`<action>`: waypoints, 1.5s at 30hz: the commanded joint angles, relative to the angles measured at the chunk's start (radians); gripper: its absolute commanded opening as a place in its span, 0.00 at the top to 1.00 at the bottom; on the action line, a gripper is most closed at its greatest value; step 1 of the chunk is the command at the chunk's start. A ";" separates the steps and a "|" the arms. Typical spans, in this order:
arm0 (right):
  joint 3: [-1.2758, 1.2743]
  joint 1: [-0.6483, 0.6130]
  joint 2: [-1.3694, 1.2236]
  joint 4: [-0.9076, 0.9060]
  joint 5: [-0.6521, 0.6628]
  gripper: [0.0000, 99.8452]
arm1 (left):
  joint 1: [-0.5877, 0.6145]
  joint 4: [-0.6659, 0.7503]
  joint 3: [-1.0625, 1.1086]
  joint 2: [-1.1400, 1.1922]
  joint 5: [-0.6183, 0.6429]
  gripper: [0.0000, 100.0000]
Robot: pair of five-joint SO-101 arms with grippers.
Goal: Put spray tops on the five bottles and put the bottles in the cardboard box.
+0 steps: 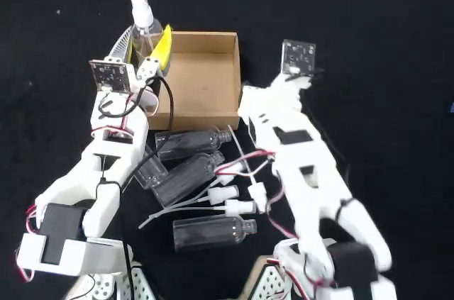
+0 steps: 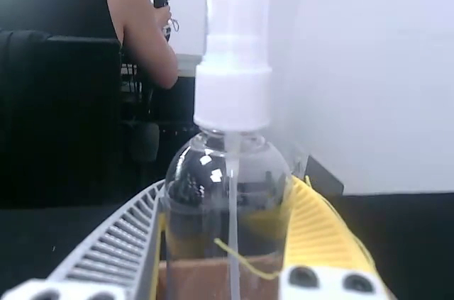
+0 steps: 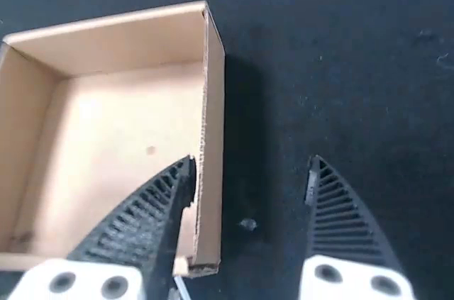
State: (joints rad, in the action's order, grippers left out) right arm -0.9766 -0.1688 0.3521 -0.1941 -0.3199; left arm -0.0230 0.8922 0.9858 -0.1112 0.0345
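Note:
My left gripper (image 1: 147,39) is shut on a clear bottle (image 1: 145,25) that stands upright with a white spray top (image 2: 233,52) on it, just off the far left corner of the cardboard box (image 1: 213,105). In the left wrist view the bottle (image 2: 230,186) sits between the grey finger (image 2: 113,250) and the yellow finger (image 2: 323,232). My right gripper (image 3: 248,172) is open at the box wall (image 3: 211,123), with one finger on the inside and one over the black table. Several uncapped bottles (image 1: 190,142) and loose spray tops (image 1: 240,206) lie between the arms.
A black cloth (image 1: 383,45) covers the table. Red and black cables (image 1: 237,165) run among the loose bottles. One bottle (image 1: 213,232) lies near the front edge between the arm bases. The box floor (image 3: 106,144) is bare.

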 commanded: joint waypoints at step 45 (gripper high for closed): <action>0.107 -0.161 -0.168 0.106 0.098 0.77 | -0.005 0.028 0.036 -0.009 -0.017 0.97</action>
State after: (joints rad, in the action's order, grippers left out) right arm -0.8462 -0.3130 0.1158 -0.1818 -0.2263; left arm -0.0230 0.8922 1.0349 -0.1051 0.0269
